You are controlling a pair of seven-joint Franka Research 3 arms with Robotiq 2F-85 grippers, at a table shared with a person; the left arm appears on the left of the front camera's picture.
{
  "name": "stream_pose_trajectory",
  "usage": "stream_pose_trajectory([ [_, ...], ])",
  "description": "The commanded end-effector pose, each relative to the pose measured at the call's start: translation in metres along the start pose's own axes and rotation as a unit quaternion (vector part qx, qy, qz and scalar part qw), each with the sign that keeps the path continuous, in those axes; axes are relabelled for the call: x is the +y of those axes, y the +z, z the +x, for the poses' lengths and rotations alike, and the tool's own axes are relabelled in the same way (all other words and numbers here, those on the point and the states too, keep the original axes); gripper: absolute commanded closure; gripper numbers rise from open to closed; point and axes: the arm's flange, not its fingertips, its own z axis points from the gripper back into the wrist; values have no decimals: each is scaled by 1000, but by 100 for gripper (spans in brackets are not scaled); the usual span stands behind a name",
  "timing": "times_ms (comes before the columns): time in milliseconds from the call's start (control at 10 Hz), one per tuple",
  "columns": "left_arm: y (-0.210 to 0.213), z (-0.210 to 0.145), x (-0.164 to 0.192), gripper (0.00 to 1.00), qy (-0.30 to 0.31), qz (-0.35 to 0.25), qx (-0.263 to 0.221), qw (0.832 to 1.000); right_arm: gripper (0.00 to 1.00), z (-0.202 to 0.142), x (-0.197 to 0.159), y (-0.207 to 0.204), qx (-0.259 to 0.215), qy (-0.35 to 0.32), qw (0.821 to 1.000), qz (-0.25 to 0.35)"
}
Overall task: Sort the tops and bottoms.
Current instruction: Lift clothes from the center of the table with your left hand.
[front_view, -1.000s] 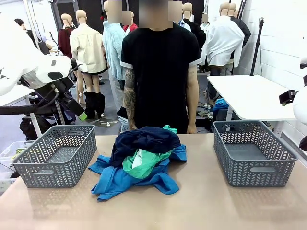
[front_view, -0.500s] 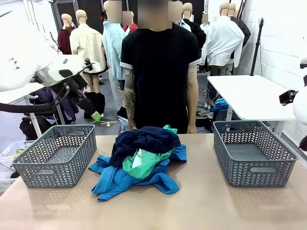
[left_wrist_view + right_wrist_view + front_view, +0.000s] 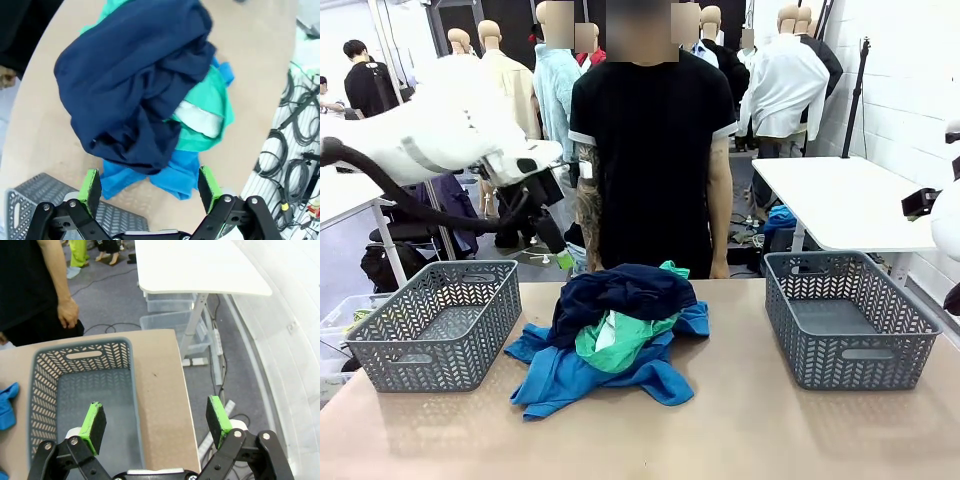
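Your left gripper (image 3: 149,183) is spread wide, navy garment (image 3: 130,80) straight ahead. Pinch only its top fold, skip the green garment (image 3: 212,102).

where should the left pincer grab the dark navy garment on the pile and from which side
Pinch the raised fold along the top of the dark navy garment, coming down from above. It lies bunched on top of the rest, so its crest is free; its lower edge overlaps the sea-green garment, which a low grip might drag along. The left pincer is open.
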Motion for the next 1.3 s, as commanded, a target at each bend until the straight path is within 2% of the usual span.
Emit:
stream_pose_trajectory([
  [0,-10,6,18,0,-18,32,13,999,0,-1,1,-1,5,-1,1000,-4],
  [500,-45,-7,29,0,6,-49,-6,999,0,-1,1,-1,5,-1,1000,-4],
  [800,-63,-9,38,0,-24,-29,-49,998,0,-1,1,-1,5,-1,1000,-4],
  [1000,-76,-7,45,0,-31,-20,-25,999,0,-1,1,-1,5,-1,1000,-4],
  [1200,-75,-7,37,0,-39,-25,-18,999,0,-1,1,-1,5,-1,1000,-4],
])
